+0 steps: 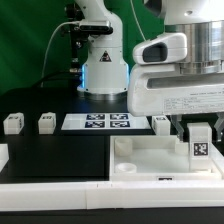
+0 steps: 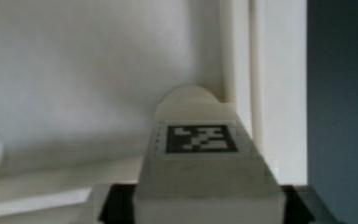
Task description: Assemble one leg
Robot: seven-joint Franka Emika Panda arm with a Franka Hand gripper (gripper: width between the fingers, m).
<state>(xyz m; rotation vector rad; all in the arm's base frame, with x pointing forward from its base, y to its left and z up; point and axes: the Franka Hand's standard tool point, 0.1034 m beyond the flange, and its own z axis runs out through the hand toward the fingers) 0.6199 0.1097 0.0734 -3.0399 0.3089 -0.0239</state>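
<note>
Nearest the camera lay the tray (image 1: 150,160), a large white part with corner sockets, resting by the front edge of the worktop (image 1: 60,150) toward the exterior view's right. Over its right side hung the pincer (image 1: 199,140), clenched on the leg (image 1: 199,143), a small white block with a square tag on its face. In the wrist view the leg (image 2: 201,140) stood between the two dark fingers (image 2: 123,205), its tagged face to the lens and its narrowed end pointing down toward the tray. Whether that end already touched the tray could not be told.

Judged by its look, the leg was hard moulded plastic: light, stiff, unlikely to break, but smooth enough to slip or twist in a loose grip. Its flat opposite sides seemed the right place to hold it, well up from the end that must enter a socket, as it was held then.

Three spare legs (image 1: 12,123) (image 1: 46,122) (image 1: 160,123) sat apart in a row further back, with the marker board (image 1: 97,121) lying in that row.
</note>
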